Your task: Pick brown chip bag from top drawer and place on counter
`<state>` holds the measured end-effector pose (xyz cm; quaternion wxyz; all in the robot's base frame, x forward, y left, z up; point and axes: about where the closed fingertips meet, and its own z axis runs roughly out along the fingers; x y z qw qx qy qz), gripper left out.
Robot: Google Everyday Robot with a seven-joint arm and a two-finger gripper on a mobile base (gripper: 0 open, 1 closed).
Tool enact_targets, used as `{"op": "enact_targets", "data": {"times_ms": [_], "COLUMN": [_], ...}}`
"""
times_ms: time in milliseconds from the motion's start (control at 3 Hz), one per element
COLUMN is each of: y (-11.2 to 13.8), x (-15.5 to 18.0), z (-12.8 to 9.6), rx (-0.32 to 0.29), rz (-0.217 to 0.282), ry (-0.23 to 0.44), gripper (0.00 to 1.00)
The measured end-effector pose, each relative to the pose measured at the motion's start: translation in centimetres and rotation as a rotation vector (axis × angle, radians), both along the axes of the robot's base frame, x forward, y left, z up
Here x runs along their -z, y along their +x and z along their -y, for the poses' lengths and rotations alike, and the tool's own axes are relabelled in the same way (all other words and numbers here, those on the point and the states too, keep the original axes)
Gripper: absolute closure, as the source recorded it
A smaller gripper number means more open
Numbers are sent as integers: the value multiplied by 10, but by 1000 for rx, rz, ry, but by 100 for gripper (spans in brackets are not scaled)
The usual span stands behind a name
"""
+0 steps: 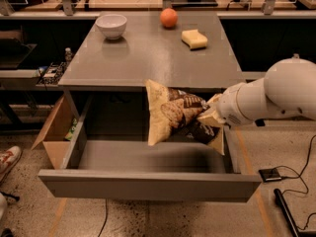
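Just above top drawer (148, 185), gripper (208, 116) clutching bag (169, 113)

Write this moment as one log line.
gripper above open top drawer | holds brown chip bag in air | counter: bag not yet there

My single camera looks from high in front of the counter (148, 58), tilted down and facing the wooden bench (123, 5) at 12 o'clock. It stands near: the open top drawer (148, 184) spans the frame at 6 o'clock. My gripper (210, 116) sits toward 3 o'clock, clamped on the brown chip bag (170, 113).
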<state>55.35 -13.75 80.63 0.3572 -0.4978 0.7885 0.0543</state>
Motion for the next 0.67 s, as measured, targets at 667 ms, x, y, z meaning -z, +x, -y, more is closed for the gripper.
{"op": "enact_targets", "data": {"times_ms": [667], "y": [5], "x": [-83], "z": [16], "rx": [49], "rz": [228], "ry": [-166], "gripper": [100]}}
